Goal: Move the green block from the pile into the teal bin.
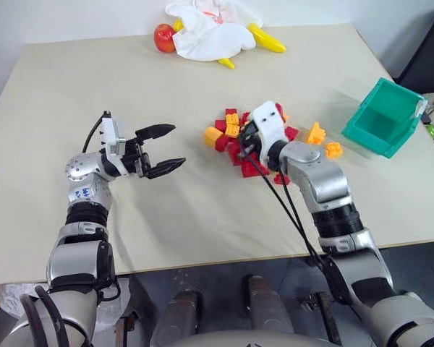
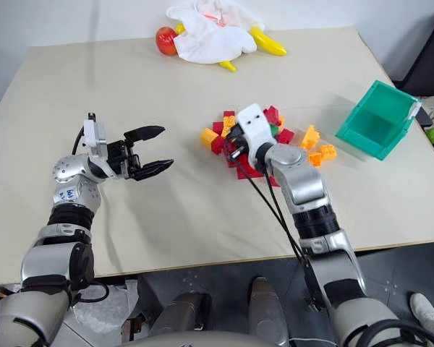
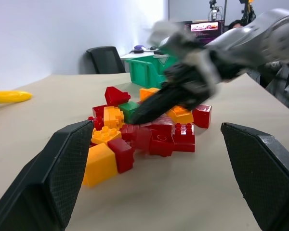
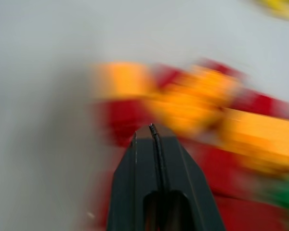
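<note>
The pile [image 1: 235,141] of red and orange bricks lies at the table's middle. The green block [image 3: 129,109] sits among them on the pile's far side and also peeks out beside my right wrist [image 2: 275,130]. My right gripper [image 4: 143,131] is shut with nothing in it and reaches low over the pile. In the left wrist view its tips [image 3: 137,117] end right beside the green block; I cannot tell whether they touch. My left gripper [image 1: 177,145] hangs open to the left of the pile, aimed at it. The teal bin [image 1: 362,136] stands tilted at the right.
Two orange bricks [image 1: 324,141] lie loose between the pile and the bin. A white cloth with yellow bananas under it and a red apple [image 1: 163,36] rest at the table's far edge. A black cable [image 1: 289,210] runs along my right forearm.
</note>
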